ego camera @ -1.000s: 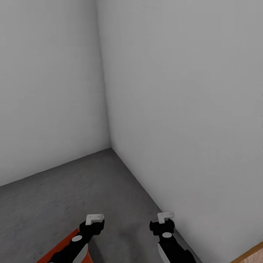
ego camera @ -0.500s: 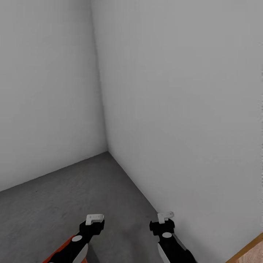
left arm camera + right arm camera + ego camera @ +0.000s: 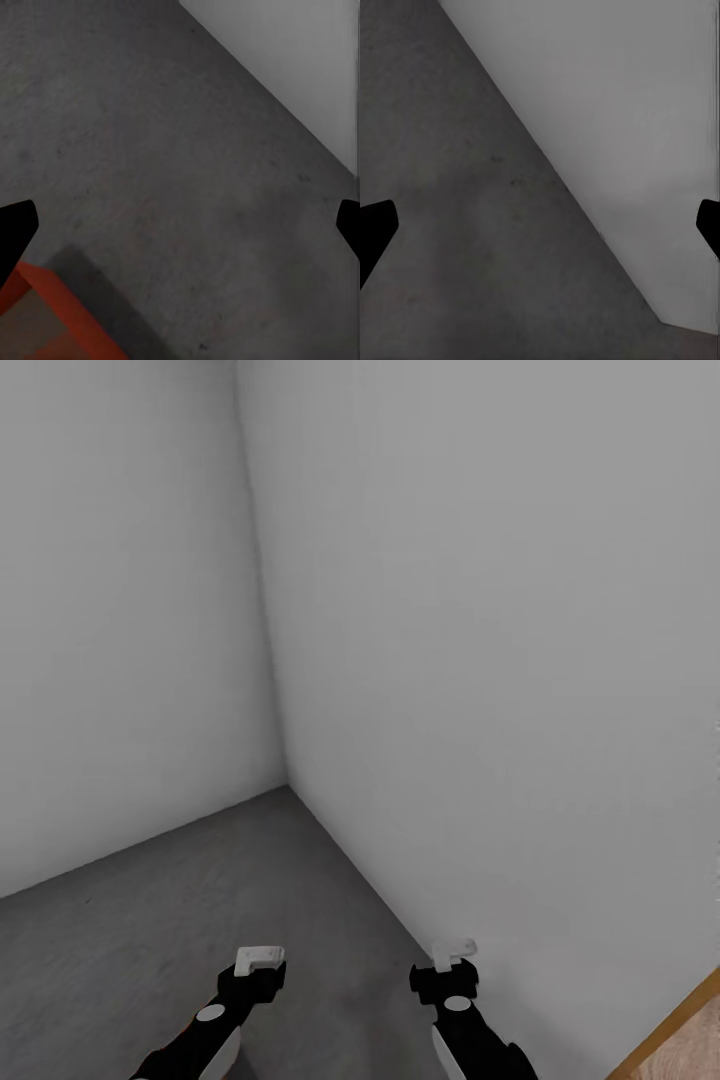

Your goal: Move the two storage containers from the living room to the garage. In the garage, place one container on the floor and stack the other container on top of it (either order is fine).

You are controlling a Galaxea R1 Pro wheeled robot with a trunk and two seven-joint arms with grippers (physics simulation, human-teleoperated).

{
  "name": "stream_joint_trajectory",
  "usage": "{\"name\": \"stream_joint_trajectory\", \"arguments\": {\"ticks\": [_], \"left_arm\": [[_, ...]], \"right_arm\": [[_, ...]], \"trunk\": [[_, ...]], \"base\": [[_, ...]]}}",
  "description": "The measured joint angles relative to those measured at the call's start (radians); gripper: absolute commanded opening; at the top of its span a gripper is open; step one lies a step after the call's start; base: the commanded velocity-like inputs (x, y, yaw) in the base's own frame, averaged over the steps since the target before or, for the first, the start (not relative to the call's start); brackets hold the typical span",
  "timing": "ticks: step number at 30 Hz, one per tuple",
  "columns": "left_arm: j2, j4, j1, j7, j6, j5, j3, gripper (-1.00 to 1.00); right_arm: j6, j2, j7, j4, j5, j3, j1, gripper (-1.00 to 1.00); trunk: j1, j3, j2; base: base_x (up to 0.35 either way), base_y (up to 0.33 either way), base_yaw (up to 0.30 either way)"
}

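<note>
In the garage corner, where two white walls [image 3: 480, 610] meet the grey concrete floor [image 3: 200, 900], we hold both arms low and forward. Our left gripper [image 3: 180, 225] is spread wide with nothing in it, and so is our right gripper [image 3: 540, 225]. One orange-red container [image 3: 45, 315] sits on the floor just under the left gripper, seemingly set down as the base. We cannot say where the other one is.

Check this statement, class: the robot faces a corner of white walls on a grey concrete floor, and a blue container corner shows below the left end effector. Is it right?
One error: the container is orange-red, not blue, as the left wrist view shows. The white walls and grey concrete floor are right.
</note>
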Motion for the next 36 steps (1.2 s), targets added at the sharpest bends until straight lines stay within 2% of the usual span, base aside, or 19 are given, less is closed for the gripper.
{"name": "stream_joint_trajectory", "arguments": {"ticks": [15,23,30,36], "left_arm": [[0.0,0.0,0.0,0.0,0.001,0.0,0.0,1.0],[0.0,0.0,0.0,0.005,-0.002,0.003,0.0,1.0],[-0.001,-0.003,0.009,0.046,-0.006,0.008,0.002,1.0],[0.005,-0.053,0.031,0.049,-0.011,0.008,0.001,1.0]], "right_arm": [[0.0,0.0,0.0,0.0,0.0,0.0,0.0,1.0],[0.0,0.0,0.0,-0.002,-0.001,0.0,0.0,1.0],[0.0,-0.001,-0.005,-0.01,-0.003,-0.002,0.0,1.0],[-0.001,-0.004,-0.003,-0.011,-0.004,-0.006,0.0,1.0]], "trunk": [[-0.058,0.07,0.105],[-0.058,0.079,0.105],[-0.058,0.08,0.105],[-0.058,0.08,0.105]], "base": [[0.0,0.0,-0.087],[0.0,0.0,-0.04],[0.0,0.0,-0.005],[0.0,0.0,0.0]]}}
